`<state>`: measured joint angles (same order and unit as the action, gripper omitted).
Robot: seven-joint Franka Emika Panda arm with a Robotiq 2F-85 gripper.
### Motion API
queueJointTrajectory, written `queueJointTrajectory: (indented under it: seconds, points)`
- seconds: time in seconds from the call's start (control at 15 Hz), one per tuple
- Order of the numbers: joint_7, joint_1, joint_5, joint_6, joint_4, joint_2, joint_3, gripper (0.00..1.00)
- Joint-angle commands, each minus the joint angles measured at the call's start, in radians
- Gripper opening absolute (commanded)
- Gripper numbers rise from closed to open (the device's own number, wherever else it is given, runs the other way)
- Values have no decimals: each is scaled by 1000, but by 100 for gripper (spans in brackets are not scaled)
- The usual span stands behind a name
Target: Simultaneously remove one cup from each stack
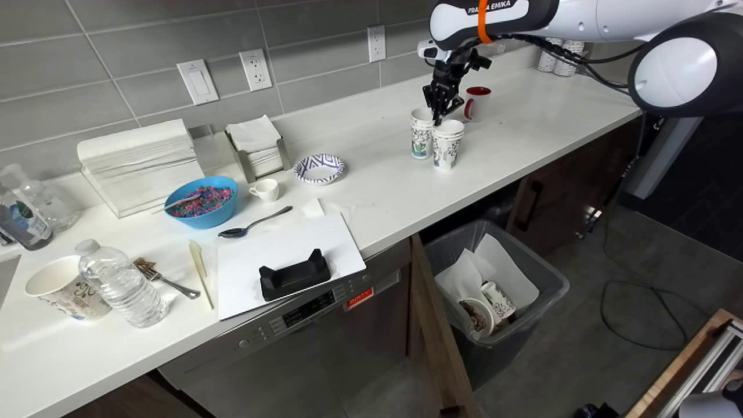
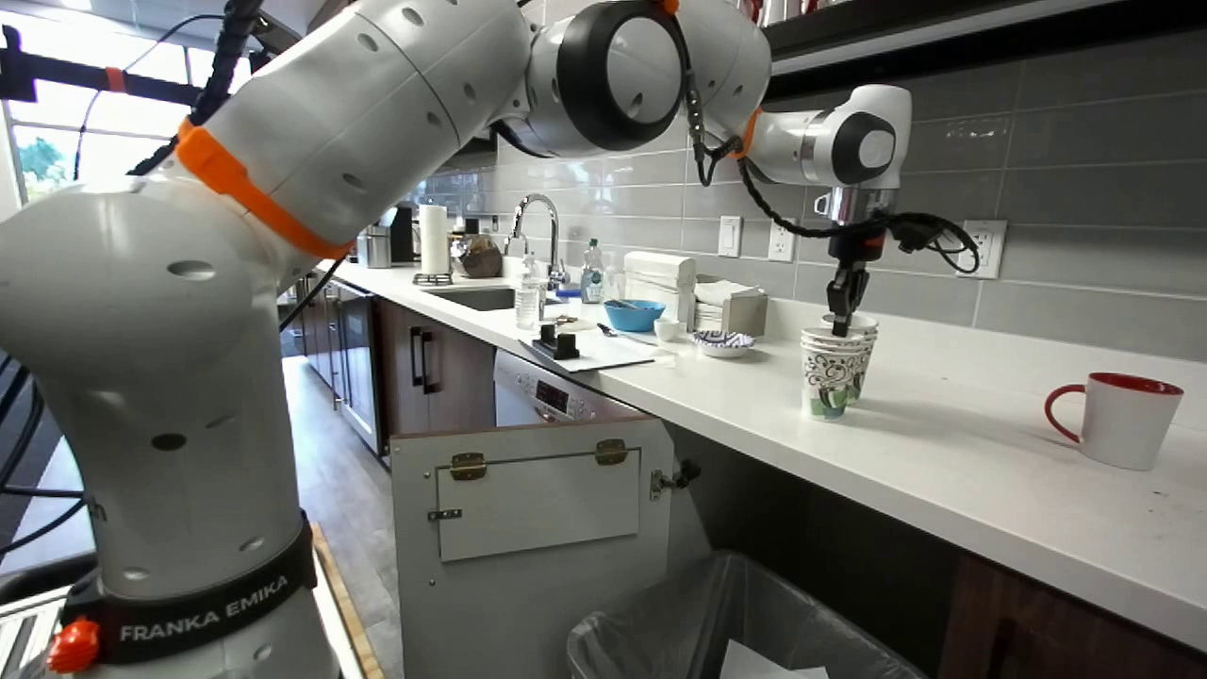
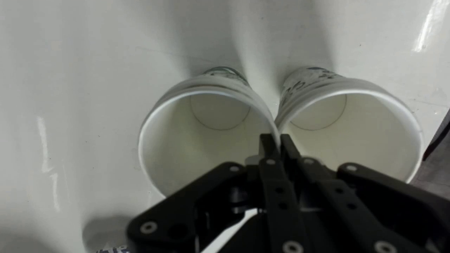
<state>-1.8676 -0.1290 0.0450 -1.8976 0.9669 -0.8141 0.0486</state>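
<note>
Hand (image 3: 280, 144) pinching adjoining rims of cup stacks (image 1: 447, 147), one either side.

Window (image 2: 104, 113): blown-out daylight, far left in an exterior view.
Tabletop (image 3: 88, 88): bright; pale glare streaks either side of my hand (image 3: 278, 140).
Cups (image 3: 207, 151): soft shadows beside them.
My hand: dark, slightly blurred close up.
Cabinet interior (image 2: 830, 528): deep shadow.

Two short stacks (image 1: 447, 146) of nested white cups (image 3: 207, 140) — green-printed, upright, rim against rim — on the pale counter (image 1: 377, 154).
</note>
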Motion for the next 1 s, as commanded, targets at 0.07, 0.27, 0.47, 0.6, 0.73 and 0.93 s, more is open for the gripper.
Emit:
queueJointTrajectory:
  seconds: [0.07, 0.27, 0.47, 0.6, 0.73, 0.93]
  points:
    - [17, 23, -29, 31, -21, 3, -17, 2]
    - [20, 30, -40, 31, -20, 10, -20, 2]
    - [23, 32, -48, 35, -24, 9, -19, 2]
    - [26, 32, -46, 35, -27, 5, -18, 3]
    - [26, 30, -45, 38, -27, 4, -17, 30]
    - [27, 29, -44, 38, -24, 6, -17, 10]
